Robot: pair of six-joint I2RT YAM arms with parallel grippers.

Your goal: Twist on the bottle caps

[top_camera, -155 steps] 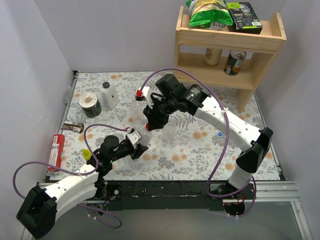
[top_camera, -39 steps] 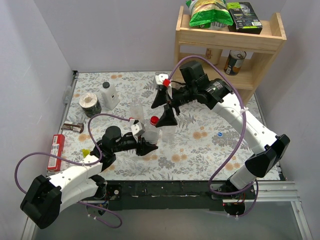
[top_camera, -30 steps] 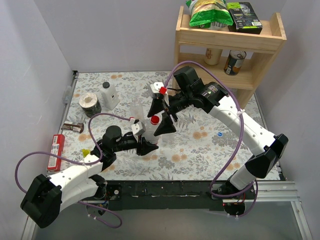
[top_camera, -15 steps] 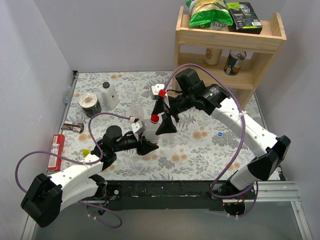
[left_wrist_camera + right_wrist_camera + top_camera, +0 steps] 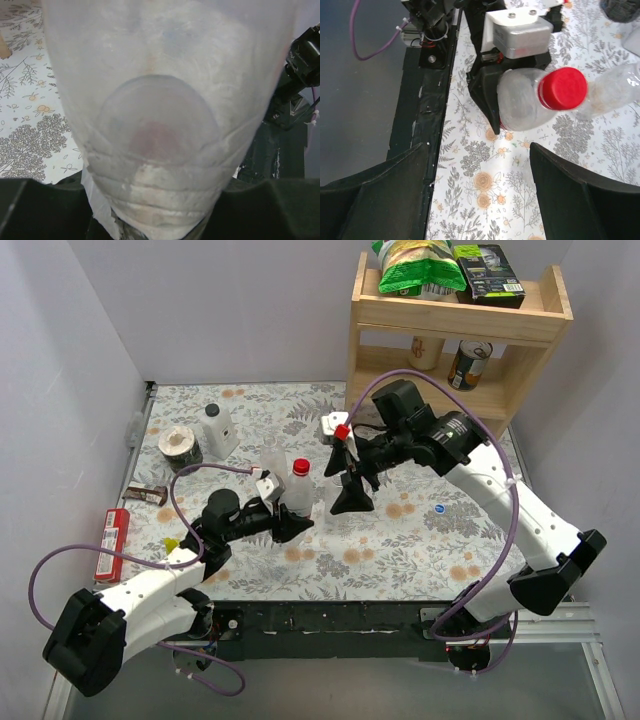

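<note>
- Floral table (image 5: pixel 400 550): open room is seen along the near edge.
- Capped bottle (image 5: pixel 296 492) is clamped by left gripper (image 5: pixel 291 519), mid-table.
- Right gripper (image 5: pixel 346 483) is held spread, empty, just beside it.

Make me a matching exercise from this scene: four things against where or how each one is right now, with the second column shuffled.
Column one:
1. small round red plastic cap
2. small round blue plastic cap
3. white opaque plastic bottle with black cap
4. right pincer

Column two:
A. open, holding nothing
B. standing upright, far back left
C. on top of the clear plastic bottle held in the left pincer
D. lying alone on the flowered table, toward the right

Pairs: 1-C, 2-D, 3-B, 4-A
</note>
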